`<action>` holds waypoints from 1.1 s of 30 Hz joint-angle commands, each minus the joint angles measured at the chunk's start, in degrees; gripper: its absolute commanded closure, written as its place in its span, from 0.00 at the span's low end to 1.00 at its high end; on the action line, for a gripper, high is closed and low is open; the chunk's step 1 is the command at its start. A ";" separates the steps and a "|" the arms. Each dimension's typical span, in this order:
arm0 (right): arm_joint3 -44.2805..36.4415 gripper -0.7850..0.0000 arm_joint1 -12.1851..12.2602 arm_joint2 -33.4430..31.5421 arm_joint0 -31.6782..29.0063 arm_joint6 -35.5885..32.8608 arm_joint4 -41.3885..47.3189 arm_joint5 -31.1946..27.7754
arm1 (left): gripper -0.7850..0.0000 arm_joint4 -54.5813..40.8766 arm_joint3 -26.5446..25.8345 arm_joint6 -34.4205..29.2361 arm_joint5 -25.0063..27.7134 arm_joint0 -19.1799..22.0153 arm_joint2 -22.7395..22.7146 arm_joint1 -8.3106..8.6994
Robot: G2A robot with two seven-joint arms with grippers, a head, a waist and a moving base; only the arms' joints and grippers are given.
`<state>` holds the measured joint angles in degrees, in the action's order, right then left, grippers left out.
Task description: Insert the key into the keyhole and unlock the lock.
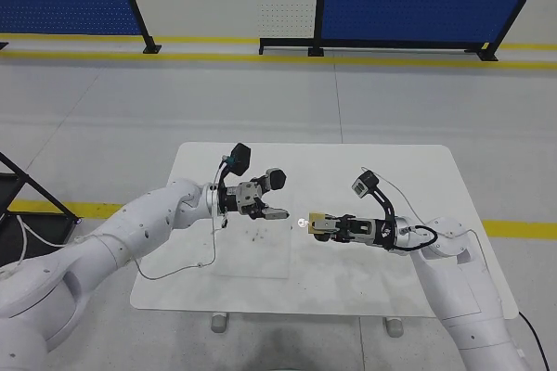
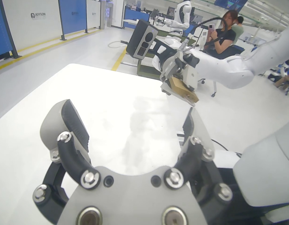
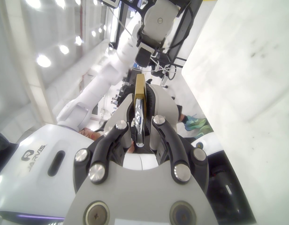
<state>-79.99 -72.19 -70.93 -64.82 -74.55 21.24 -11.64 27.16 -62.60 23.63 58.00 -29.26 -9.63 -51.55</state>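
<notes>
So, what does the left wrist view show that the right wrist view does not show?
Only the left wrist view: the left end effector is plainly open with nothing in it, above the table. Only the right wrist view: the silver shackle of the lock, lying inside the grip of the right end effector. Both: the brass lock held in the right end effector, and the white table.
</notes>
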 commanded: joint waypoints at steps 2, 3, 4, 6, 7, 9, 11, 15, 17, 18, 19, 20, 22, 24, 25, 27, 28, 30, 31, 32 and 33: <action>0.00 1.00 0.00 0.00 0.00 0.00 0.00 0.00 | 0.00 -2.89 -0.45 -2.38 0.00 -0.13 -0.11 0.23; 0.00 1.00 0.00 0.00 0.00 0.00 0.00 0.00 | 0.00 -2.89 -0.45 -2.38 0.00 -0.13 -0.11 0.23; 0.00 1.00 0.00 0.00 0.00 0.00 0.00 0.00 | 0.00 -2.89 -0.45 -2.38 0.00 -0.13 -0.11 0.23; 0.00 1.00 0.00 0.00 0.00 0.00 0.00 0.00 | 0.00 -2.89 -0.45 -2.38 0.00 -0.13 -0.11 0.23; 0.00 1.00 0.00 0.00 0.00 0.00 0.00 0.00 | 0.00 -2.89 -0.45 -2.38 0.00 -0.13 -0.11 0.23; 0.00 1.00 0.00 0.00 0.00 0.00 0.00 0.00 | 0.00 -2.89 -0.45 -2.38 0.00 -0.13 -0.11 0.23; 0.00 1.00 0.00 0.00 0.00 0.00 0.00 0.00 | 0.00 -2.89 -0.45 -2.38 0.00 -0.13 -0.11 0.23; 0.00 1.00 0.00 0.00 0.00 0.00 0.00 0.00 | 0.00 -8.88 -0.36 -6.50 0.00 -1.73 -0.58 -0.01; 0.00 1.00 0.00 0.00 0.00 0.00 0.00 0.00 | 0.00 -14.28 0.49 -10.28 0.00 -1.56 -1.03 -0.19; 0.00 1.00 0.00 0.00 0.00 0.00 0.00 0.00 | 0.00 -16.85 1.14 -13.78 0.00 -1.45 -0.78 -0.29; 0.00 1.00 0.00 0.00 0.00 0.00 0.00 0.00 | 0.00 -19.38 1.50 -17.23 -0.20 -1.07 -0.66 -0.40; 0.00 1.00 0.00 0.00 0.00 0.00 0.00 0.00 | 0.00 -22.79 1.65 -20.16 -0.76 -1.00 -0.59 -0.52; 0.00 1.00 0.00 0.00 0.00 0.00 0.00 0.00 | 0.00 -29.10 1.93 -27.33 -1.56 -0.43 -0.26 -0.66; 0.00 1.00 0.00 0.00 0.00 0.00 0.00 0.00 | 0.00 -35.01 2.12 -34.21 -3.89 -0.08 -0.12 -0.72; 0.00 1.00 0.00 0.00 0.00 0.00 0.00 0.00 | 0.00 -37.39 2.13 -37.08 -4.42 0.32 -0.34 -0.71; 0.00 1.00 0.00 0.00 0.00 0.00 0.00 0.00 | 0.00 -42.09 2.08 -43.32 -5.52 0.40 -0.34 -0.67; 0.00 1.00 0.00 0.00 0.00 0.00 0.00 0.00 | 0.00 -44.04 2.18 -46.10 -5.44 0.77 -0.61 -0.63; 0.00 1.00 0.00 0.00 0.00 0.00 0.00 0.00 | 0.00 -48.59 2.38 -52.74 -6.35 0.90 -0.57 -0.60; 0.00 1.00 0.00 0.00 0.00 0.00 0.00 0.00 | 0.00 -51.31 2.41 -56.32 -6.76 1.07 -0.63 -0.58; 0.00 1.00 0.00 0.00 0.00 0.00 0.00 0.00 | 0.00 -54.87 2.58 -59.22 -7.42 1.02 -0.87 -0.57; 0.00 1.00 0.00 0.00 0.00 0.00 0.00 0.00 | 0.00 -58.56 2.58 -63.19 -8.52 0.97 -0.92 -0.58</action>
<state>-79.99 -72.19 -70.93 -64.82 -74.55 21.24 -11.64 -26.39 -60.07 -34.33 50.59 -28.22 -10.44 -52.13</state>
